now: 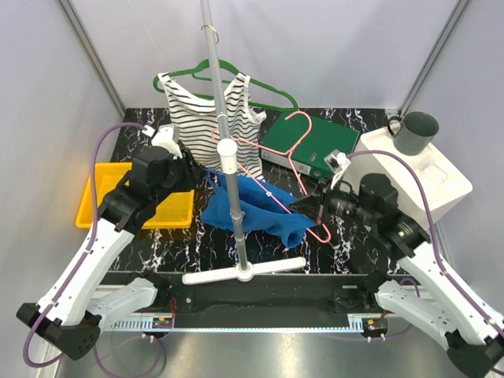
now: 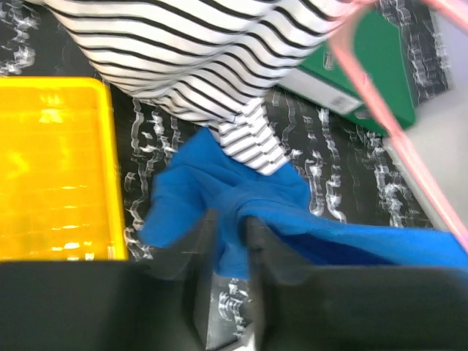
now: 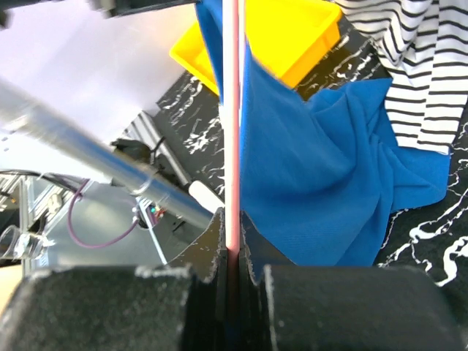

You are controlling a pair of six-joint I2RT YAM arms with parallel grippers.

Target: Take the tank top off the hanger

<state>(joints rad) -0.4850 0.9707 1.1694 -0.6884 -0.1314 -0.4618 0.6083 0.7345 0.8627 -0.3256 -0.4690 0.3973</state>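
Left gripper (image 2: 228, 223) pinching fold of blue tank top (image 1: 253, 206), jaws narrow on cloth. Right gripper (image 3: 231, 227) clamping pink hanger (image 3: 232, 110) wire, jaws nearly closed around it. Tank top draping mid-table by rack pole (image 1: 220, 94), cloth lying both sides of hanger wire. Striped top (image 1: 201, 110) hanging at 12 o'clock from it; yellow bin (image 1: 102, 189) sitting at 9 o'clock; green binder (image 1: 315, 142) lying at 2 o'clock.
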